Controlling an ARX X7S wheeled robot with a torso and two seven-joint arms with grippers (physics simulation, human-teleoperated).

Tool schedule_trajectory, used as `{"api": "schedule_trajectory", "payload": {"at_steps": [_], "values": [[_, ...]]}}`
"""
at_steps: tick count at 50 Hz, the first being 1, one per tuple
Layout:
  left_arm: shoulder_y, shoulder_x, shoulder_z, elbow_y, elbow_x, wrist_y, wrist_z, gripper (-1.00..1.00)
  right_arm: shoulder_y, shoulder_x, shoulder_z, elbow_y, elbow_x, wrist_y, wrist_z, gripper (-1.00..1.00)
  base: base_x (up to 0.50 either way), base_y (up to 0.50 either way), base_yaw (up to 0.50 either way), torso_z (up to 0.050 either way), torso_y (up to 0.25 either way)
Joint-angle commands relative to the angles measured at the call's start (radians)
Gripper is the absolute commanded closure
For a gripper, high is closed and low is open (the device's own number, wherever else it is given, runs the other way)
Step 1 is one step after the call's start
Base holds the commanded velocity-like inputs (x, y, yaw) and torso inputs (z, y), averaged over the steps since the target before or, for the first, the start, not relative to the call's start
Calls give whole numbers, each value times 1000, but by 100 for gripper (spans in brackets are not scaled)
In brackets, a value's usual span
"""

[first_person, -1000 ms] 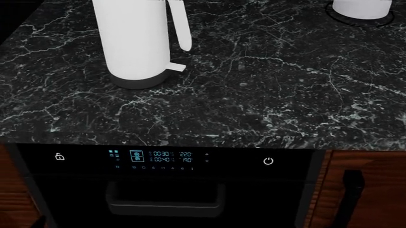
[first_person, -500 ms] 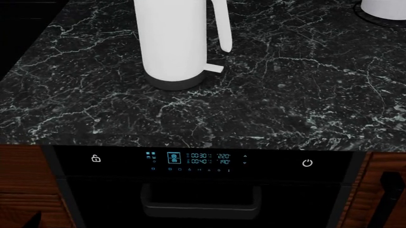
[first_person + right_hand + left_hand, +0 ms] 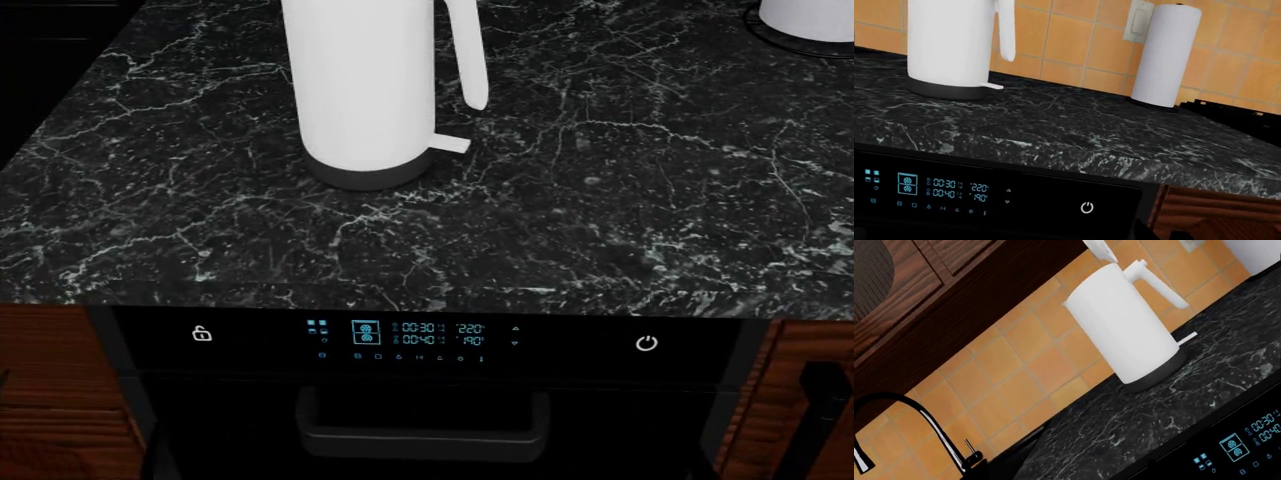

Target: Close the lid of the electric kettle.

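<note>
Nothing on the worktop is seen to have shifted since half a second ago; the kettle, the counter and the oven panel keep the same places in the head view, after the sideways swing of that view in the half-second before.

Nearest: oven control panel [image 3: 400,335], black, set under the counter edge, with lit blue figures, a lock symbol at the left and a power symbol [image 3: 646,343] at the right. An oven door handle [image 3: 420,425] is seen below it.

Next: black marbled countertop [image 3: 601,200], white-veined.

On it, toward the left and far side: electric kettle [image 3: 363,90], white, upright, on a dark grey base, its handle [image 3: 466,55] and a small tab [image 3: 451,145] turned to the right. The lid [image 3: 1098,249] is shown raised above the mouth in the left wrist view, mostly cut off by the frame.

Far right: white paper-towel roll [image 3: 1165,55], upright on a black ring, well apart from the kettle.

Farthest: orange tiled wall [image 3: 1074,45]; a black tap [image 3: 927,427] at the far left.

Neither gripper is shown; the state of the jaws cannot be told.
</note>
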Motion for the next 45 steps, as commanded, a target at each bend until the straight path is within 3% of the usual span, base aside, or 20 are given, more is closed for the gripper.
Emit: {"api": "schedule_trajectory", "payload": {"at_steps": [1,17,19,22,25,29,35,45], "values": [[-19,-50,-49,211,54,-119,89,-100,-16,78,51,-293,3,217,5,-100,0,0,0,0,0],[-82,-103,-110,505,107,-323,292,-100,72,186,152,-597,87,552,-34,-100,0,0,0,0,0],[-104,-111,-117,535,117,-349,322,-100,91,256,152,-598,179,552,35,-100,0,0,0,0,0],[-147,-112,-128,583,126,-405,378,-100,144,473,118,-598,488,504,311,-100,0,0,0,0,0],[-191,-51,-178,608,159,-408,491,-100,207,644,46,-598,675,420,497,-100,0,0,0,0,0],[-257,111,-297,608,231,-310,707,-100,301,823,-36,-598,846,289,647,-100,0,0,0,0,0],[-362,313,-450,608,284,-165,959,-100,366,991,-111,-597,930,133,736,-100,0,0,0,0,0],[-488,324,-492,608,306,-179,1053,-100,336,1143,-98,-582,1009,-59,790,-100,0,0,0,0,0]]}}
